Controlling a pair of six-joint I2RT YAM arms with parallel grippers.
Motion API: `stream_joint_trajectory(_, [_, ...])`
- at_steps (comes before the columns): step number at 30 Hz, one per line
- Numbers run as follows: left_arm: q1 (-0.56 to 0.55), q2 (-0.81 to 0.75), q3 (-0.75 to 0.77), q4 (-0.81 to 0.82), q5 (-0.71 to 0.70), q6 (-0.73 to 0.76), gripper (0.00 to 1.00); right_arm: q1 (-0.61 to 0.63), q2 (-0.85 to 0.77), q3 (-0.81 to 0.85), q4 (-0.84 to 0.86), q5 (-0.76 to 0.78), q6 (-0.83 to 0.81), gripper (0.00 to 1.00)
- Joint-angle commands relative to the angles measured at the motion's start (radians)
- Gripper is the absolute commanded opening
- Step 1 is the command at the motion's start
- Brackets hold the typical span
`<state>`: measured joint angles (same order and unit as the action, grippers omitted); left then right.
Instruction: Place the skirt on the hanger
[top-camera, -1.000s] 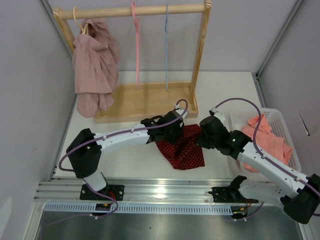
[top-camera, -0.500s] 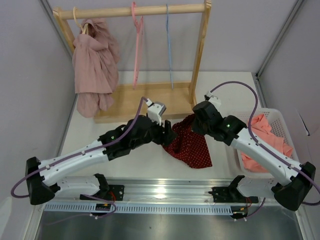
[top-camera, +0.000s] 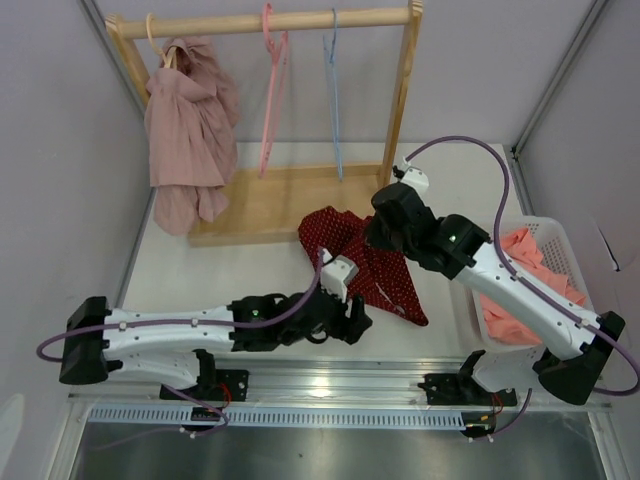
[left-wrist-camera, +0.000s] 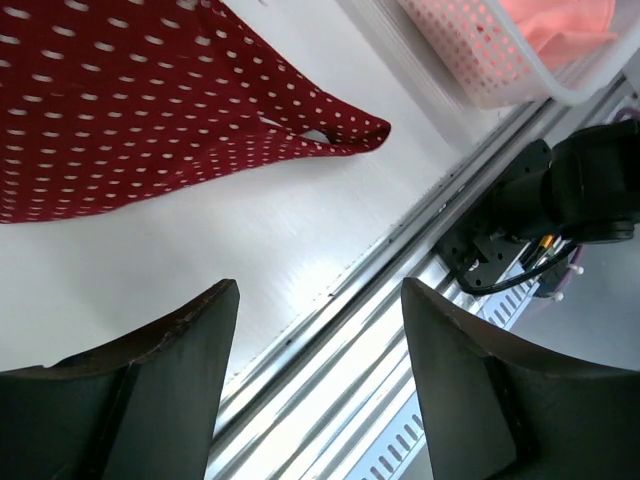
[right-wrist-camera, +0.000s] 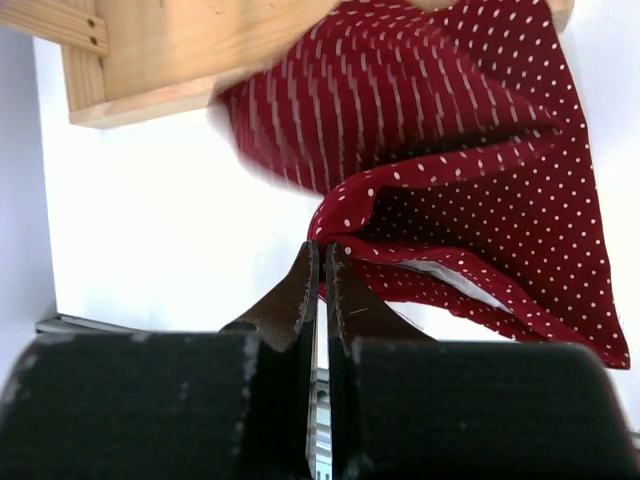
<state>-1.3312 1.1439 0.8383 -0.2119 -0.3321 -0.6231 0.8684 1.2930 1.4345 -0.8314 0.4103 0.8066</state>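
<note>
At near-left, my left gripper (top-camera: 357, 322) now spread wide, empty, pulled back from skirt (top-camera: 390, 285). Skirt drapes mid-table (top-camera: 230, 265), just before rack base (top-camera: 270, 205). Right gripper (right-wrist-camera: 322, 252) pinches its edge alone, so the lift to blue hanger (top-camera: 332, 90) falls to right.

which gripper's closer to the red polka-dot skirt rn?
Right. The right gripper is shut on a fold of the skirt, so it touches it. The left gripper is open over the table, apart from the skirt's near edge.
</note>
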Motion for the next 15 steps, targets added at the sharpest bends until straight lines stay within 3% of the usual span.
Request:
stream_joint_trajectory(1, [-0.065, 0.080, 0.012, 0.075, -0.188, -0.116, 0.73, 0.027, 0.020, 0.041, 0.005, 0.041, -0.004, 0.00])
stream_joint_trajectory(4, [-0.100, 0.160, 0.018, 0.127, -0.258, -0.167, 0.76, 0.050, 0.031, 0.073, -0.011, 0.050, -0.001, 0.00])
stream_joint_trajectory(11, [-0.134, 0.368, 0.146, 0.206, -0.324, -0.122, 0.84, 0.070, 0.063, 0.130, -0.046, 0.050, -0.015, 0.00])
stream_joint_trajectory(15, [-0.141, 0.437, 0.195, 0.238, -0.355, -0.132, 0.95, 0.072, 0.060, 0.115, -0.046, 0.047, -0.015, 0.00])
